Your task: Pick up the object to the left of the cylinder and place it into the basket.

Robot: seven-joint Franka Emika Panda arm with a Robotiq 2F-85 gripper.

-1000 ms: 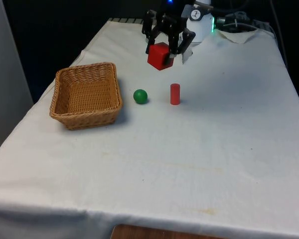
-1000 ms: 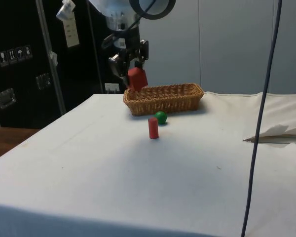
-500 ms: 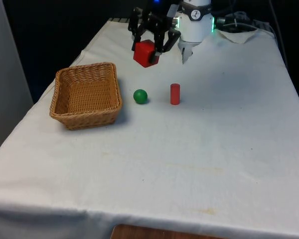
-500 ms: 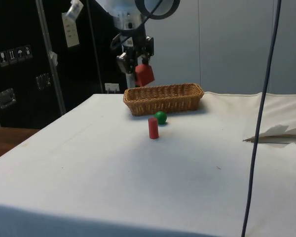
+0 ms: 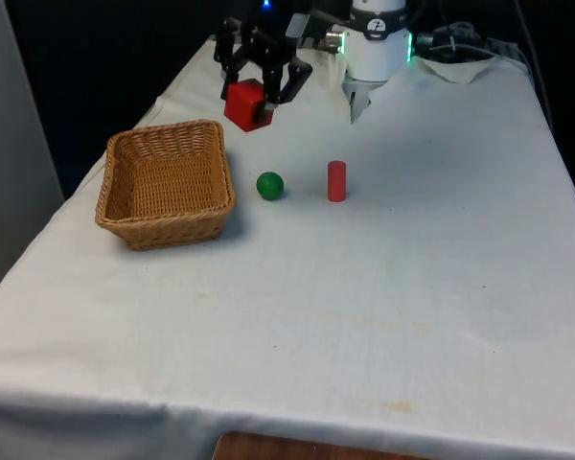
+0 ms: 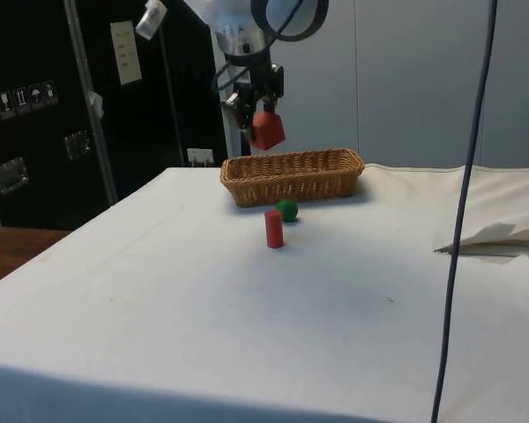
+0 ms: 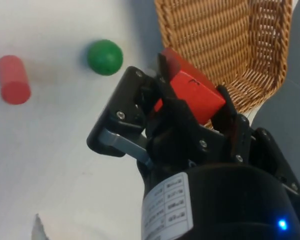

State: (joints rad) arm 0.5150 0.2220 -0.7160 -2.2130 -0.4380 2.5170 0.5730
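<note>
We hold cube [image 5: 244, 103] clamped in tool [image 5: 252, 97], raised high so it clears basket [image 5: 125, 212] rim; ball [image 5: 269, 185] untouched.

I count 1 red cube [image 5: 246, 103], 1 green ball [image 5: 269, 185], 1 red cylinder [image 5: 336, 180] and 1 wicker basket [image 5: 165, 182]. That gives me 3 small objects and 1 container on my table, 2 of the small ones being red.

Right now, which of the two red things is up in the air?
The red cube, shut in the gripper near the basket. The red cylinder stands on the cloth beside the green ball.
</note>
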